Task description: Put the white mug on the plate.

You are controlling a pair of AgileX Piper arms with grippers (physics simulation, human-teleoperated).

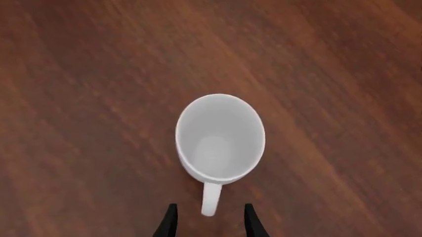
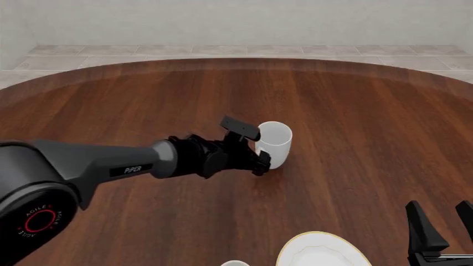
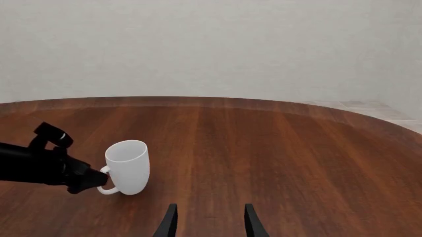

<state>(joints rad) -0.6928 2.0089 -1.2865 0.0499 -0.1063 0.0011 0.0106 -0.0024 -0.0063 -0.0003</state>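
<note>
The left arm (image 2: 96,166) reaches in from the near left edge and stretches almost level across the dark wooden surface (image 2: 355,111), its forearm low and its wrist turned so that the left claw (image 2: 262,162) points toward the white mug (image 2: 275,143). The mug stands near the middle of the surface, upright, with its open mouth up and its loop handle (image 3: 105,182) turned back toward the claw. In the left wrist view the two dark fingers (image 1: 168,222) sit apart, one on each side of the handle's end (image 1: 211,200), with a gap showing between each tip and the white loop; the claw is partly open around the handle and, in that view, is not pressed onto it. From the right wrist view the claw's tip looks to be right at the handle, though whether it touches cannot be told from there. The mug's inside (image 1: 218,143) is bare and grey-white. The plate (image 2: 323,252), cream-white with a thin gold rim, lies at the near edge of the surface, to the right of centre and well apart from the mug, partly cut off by the picture's lower border. The right claw (image 2: 442,227) stands low at the near right corner, just beyond the plate, its fingers (image 3: 170,222) upright, spread and holding nothing.
</note>
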